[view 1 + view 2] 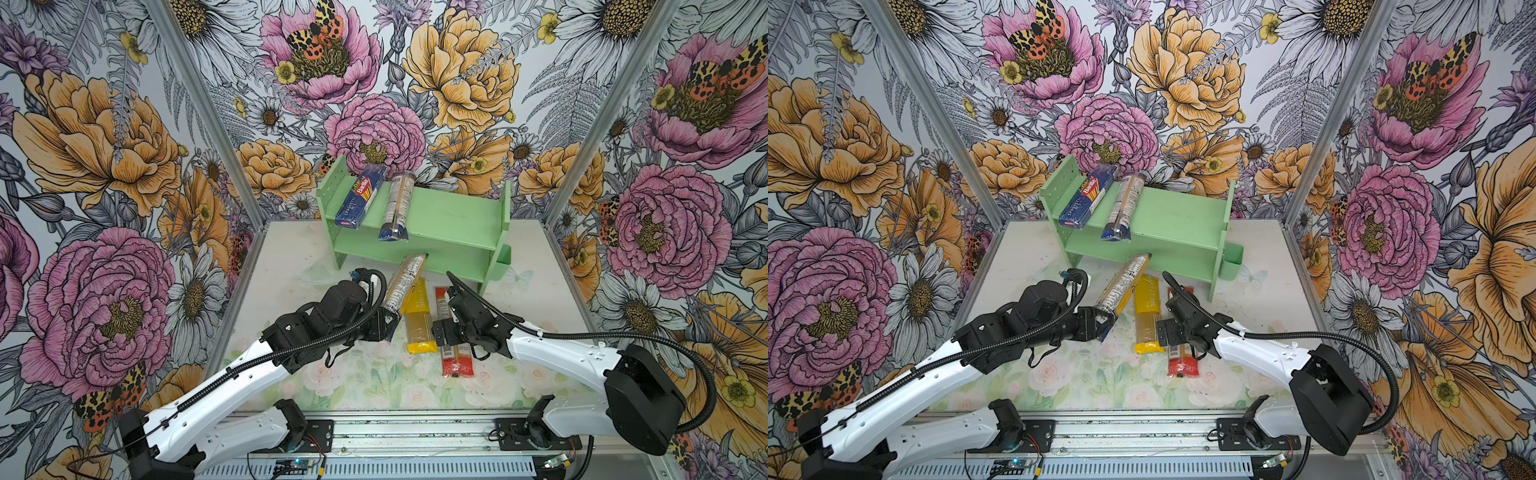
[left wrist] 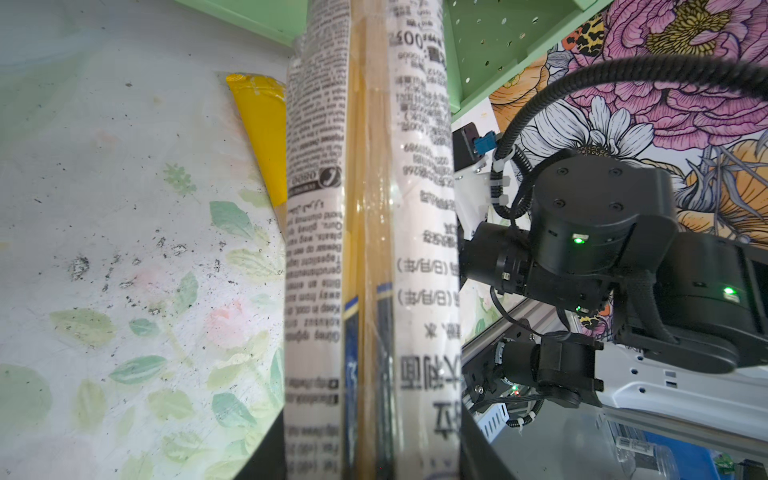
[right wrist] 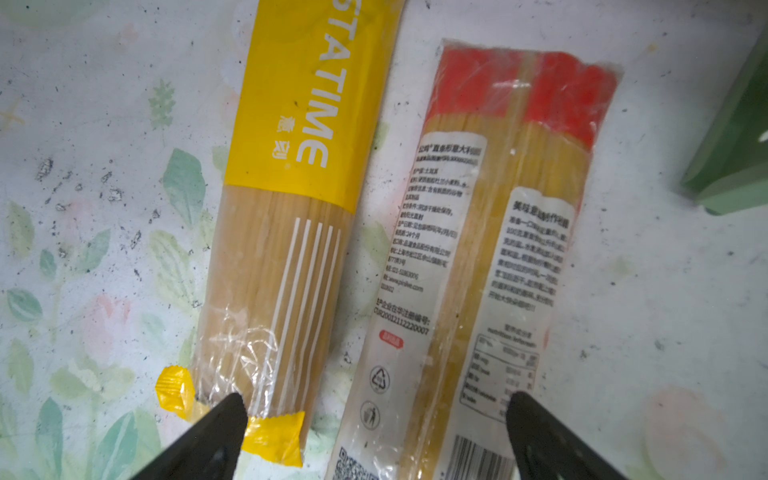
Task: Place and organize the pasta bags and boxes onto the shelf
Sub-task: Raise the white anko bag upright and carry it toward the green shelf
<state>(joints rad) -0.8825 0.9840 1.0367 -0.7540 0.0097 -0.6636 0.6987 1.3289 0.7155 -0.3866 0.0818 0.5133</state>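
At the left end of the shelf's [image 1: 457,216] top tier lies the dark blue Barilla box [image 1: 359,197]. Just beside it is the shelved navy-ended bag [image 1: 397,208], and both overhang the front edge. The rest of that tier is bare.

Below and in front, my left tool [image 1: 388,322] is clamped on the navy end of the held navy-ended bag [image 1: 405,286]. The bag slants toward the shelf, held clear of the tabletop [image 1: 291,266], and its far end is at the front lip of the lower tier. I cannot tell whether it touches there. I judge this pack stiff along its length, because the strands are bundled tight, but brittle under any bending. The film looks slick, so an end grip could let the pack sag or pivot.

Next over, the yellow bag [image 3: 286,232] lies flat on the tabletop with the red-ended bag [image 3: 490,232] close alongside it. Both should be light, and their crinkly wrap may slide. I would take either one across its width near the middle, not by the loose sealed end.

My right tool [image 3: 376,407] hovers over their near ends with its fingers well apart, holding nothing.
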